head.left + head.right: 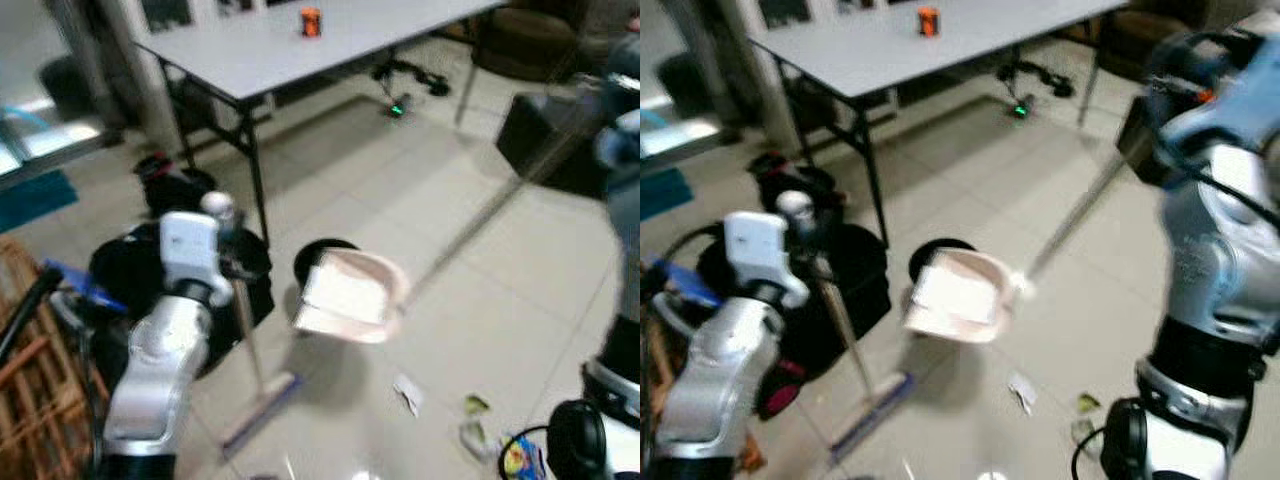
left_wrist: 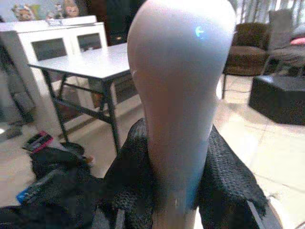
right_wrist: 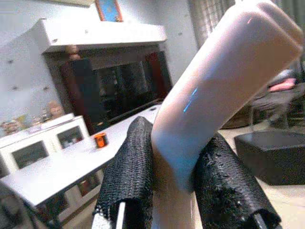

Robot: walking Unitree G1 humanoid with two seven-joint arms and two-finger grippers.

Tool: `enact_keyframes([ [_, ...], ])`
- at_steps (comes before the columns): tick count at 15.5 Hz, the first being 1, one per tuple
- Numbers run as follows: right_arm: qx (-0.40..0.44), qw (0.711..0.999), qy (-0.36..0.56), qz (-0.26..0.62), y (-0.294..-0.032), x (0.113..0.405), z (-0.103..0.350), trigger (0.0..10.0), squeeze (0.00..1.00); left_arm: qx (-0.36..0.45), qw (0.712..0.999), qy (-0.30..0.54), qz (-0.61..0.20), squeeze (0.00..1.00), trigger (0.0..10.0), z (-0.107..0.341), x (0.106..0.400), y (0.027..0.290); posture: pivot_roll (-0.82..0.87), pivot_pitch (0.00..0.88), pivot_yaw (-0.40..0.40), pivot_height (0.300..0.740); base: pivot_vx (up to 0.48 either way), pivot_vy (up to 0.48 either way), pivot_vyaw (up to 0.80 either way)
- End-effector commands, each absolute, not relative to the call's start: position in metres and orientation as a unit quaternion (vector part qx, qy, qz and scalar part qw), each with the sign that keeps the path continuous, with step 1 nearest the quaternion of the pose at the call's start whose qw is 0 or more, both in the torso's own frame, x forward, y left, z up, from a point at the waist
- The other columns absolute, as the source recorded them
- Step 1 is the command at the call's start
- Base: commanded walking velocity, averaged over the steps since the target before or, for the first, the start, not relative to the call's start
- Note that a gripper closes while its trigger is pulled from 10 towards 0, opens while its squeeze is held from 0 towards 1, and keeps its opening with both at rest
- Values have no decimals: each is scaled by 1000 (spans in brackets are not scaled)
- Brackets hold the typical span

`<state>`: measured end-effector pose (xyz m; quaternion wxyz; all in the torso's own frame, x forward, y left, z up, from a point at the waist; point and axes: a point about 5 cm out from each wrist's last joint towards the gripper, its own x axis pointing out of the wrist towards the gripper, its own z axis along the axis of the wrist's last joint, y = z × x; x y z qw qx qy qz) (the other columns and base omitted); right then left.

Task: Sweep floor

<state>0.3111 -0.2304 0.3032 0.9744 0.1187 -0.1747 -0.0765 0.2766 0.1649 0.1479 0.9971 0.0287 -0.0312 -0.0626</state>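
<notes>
My left gripper [image 1: 232,264] is shut on the pale broom handle [image 2: 178,95], which runs down to the broom head [image 1: 262,404] on the tiled floor. At the upper right, my right gripper [image 1: 1164,88] is shut on the long handle [image 3: 214,90] of the dustpan. The cream dustpan [image 1: 350,295] hangs tilted above the floor, just right of the broom. Litter lies on the tiles near my feet: a white scrap [image 1: 408,393], a green wrapper [image 1: 476,405] and a colourful packet [image 1: 520,455].
A grey folding table [image 1: 250,60] with an orange object [image 1: 311,21] stands behind. Black bags [image 1: 130,265] and a wicker basket [image 1: 30,380] crowd the left. A round black bin [image 1: 312,256] sits behind the dustpan. A black ottoman [image 1: 545,140] is at the right.
</notes>
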Motion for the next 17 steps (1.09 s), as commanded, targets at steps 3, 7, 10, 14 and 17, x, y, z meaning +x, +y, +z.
enact_keyframes([
  [3, 129, 965, -208, -98, -241, 304, 315, 10000, 0, 34, 996, -43, -73, 0, 10000, 152, 276, 160, 7, 0, 27, 740, 386, 0, 0],
  [7, 131, 965, -207, -96, -240, 306, 315, 10000, 0, 38, 995, -46, -75, 0, 10000, 153, 280, 161, 8, 0, 24, 740, 388, 0, 0],
  [10, 127, 966, -207, -86, -235, 305, 315, 10000, 0, 43, 995, -43, -79, 0, 10000, 153, 278, 163, 11, 0, 40, 740, 391, 0, 0],
  [14, 134, 966, -204, -81, -233, 306, 313, 10000, 0, 43, 995, -42, -79, 0, 10000, 153, 278, 163, 6, 0, 35, 740, 393, 0, 347],
  [17, 137, 965, -205, -86, -237, 307, 313, 10000, 0, 41, 995, -44, -77, 0, 10000, 153, 279, 161, 5, 0, 32, 740, 391, 0, 0],
])
